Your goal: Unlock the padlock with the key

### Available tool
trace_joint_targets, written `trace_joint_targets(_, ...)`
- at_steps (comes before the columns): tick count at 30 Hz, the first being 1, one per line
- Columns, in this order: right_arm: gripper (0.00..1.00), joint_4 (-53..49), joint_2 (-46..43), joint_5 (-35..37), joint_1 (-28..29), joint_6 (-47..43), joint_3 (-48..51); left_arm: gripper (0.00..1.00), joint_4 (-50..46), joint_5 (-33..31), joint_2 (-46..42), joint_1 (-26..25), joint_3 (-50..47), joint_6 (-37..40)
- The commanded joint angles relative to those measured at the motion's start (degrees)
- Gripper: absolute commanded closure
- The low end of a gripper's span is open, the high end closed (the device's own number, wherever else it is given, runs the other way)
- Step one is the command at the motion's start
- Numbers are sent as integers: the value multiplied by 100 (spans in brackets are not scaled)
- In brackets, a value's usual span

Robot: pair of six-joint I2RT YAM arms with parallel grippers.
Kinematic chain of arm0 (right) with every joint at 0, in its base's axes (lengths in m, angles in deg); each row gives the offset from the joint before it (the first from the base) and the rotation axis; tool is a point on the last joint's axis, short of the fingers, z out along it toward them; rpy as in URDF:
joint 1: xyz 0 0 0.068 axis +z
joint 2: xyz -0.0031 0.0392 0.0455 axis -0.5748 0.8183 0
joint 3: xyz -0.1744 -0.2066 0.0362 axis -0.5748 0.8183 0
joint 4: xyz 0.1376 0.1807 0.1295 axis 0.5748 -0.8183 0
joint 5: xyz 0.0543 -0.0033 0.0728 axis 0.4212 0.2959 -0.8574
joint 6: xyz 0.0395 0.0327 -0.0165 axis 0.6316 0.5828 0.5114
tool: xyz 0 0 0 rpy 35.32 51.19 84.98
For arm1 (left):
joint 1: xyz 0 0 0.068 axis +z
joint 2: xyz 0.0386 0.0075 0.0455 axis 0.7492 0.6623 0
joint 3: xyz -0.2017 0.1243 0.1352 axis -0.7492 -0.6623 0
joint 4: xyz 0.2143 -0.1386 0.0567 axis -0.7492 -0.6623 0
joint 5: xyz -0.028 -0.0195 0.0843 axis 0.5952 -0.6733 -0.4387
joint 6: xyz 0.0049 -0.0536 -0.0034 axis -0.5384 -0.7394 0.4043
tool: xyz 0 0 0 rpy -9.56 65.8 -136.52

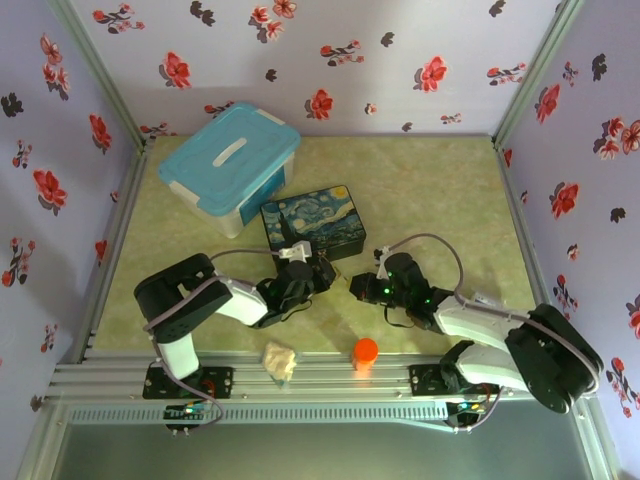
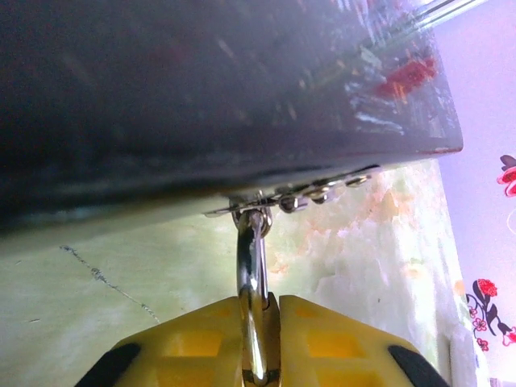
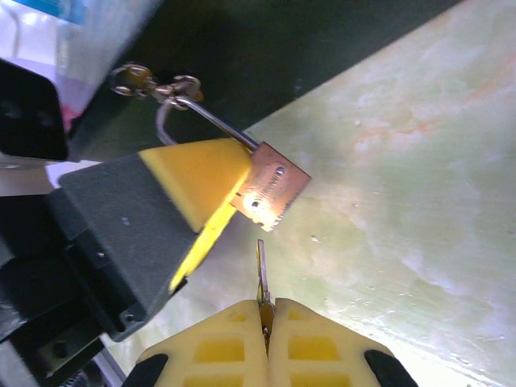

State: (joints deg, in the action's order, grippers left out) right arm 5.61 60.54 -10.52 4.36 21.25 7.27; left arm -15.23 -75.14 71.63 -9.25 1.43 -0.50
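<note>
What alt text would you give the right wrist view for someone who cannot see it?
The right gripper pinches the key, its tip just short of the padlock. The left gripper holds the padlock, which hangs from the hasp of the dark box.

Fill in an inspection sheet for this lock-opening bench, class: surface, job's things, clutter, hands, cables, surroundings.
Surface: green marbled table.
Job's things: padlock hooked by its shackle through the painted box clasp; key tip just short of its body, not yet in.
Clutter: orange cap and crumpled pale wad at the near edge; blue-lidded bin at the back.
Hands: left hand shut on the padlock; right hand shut on the key.
Cables: grey cable loops over each arm.
Surroundings: floral walls on three sides.
</note>
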Motion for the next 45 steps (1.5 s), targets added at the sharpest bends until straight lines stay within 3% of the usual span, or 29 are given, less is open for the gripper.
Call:
trace_joint_targets(1, 100, 46, 29, -113, -59, -97, -134, 90, -22, -123, 346, -18, 14, -322)
trace_joint_targets(5, 100, 253, 8, -274, -89, -37, -29, 95, 569, -86, 570, -22, -95, -506)
trace_joint_targets(10, 100, 1261, 395, -1814, -1093, 180, 347, 99, 779, 74, 356, -14, -156, -792)
trace_joint_targets(13, 100, 1701, 608, -2606, -1354, 200, 316, 100, 876, 105, 248, -12, -194, -845)
trace_joint_targets(20, 100, 2352, 1095, -3186, -1710, 407, 306, 100, 1113, 176, 251, 1, -196, -984)
trace_joint_targets(23, 100, 3073, 1607, -3457, -1753, 702, 317, 100, 836, 284, 116, -5, -55, -885)
trace_joint_targets(29, 100, 5013, 2719, -3733, -1798, 1532, 293, 100, 912, 313, 14, 82, -63, -934)
trace_joint_targets(35, 100, 5781, 3401, -3726, -1808, 1835, 322, 100, 911, 306, 1, 100, -20, -953)
trace_joint_targets(45, 100, 5784, 3451, -3534, -1869, 1721, 687, 100, 936, 333, -193, 319, -133, -997)
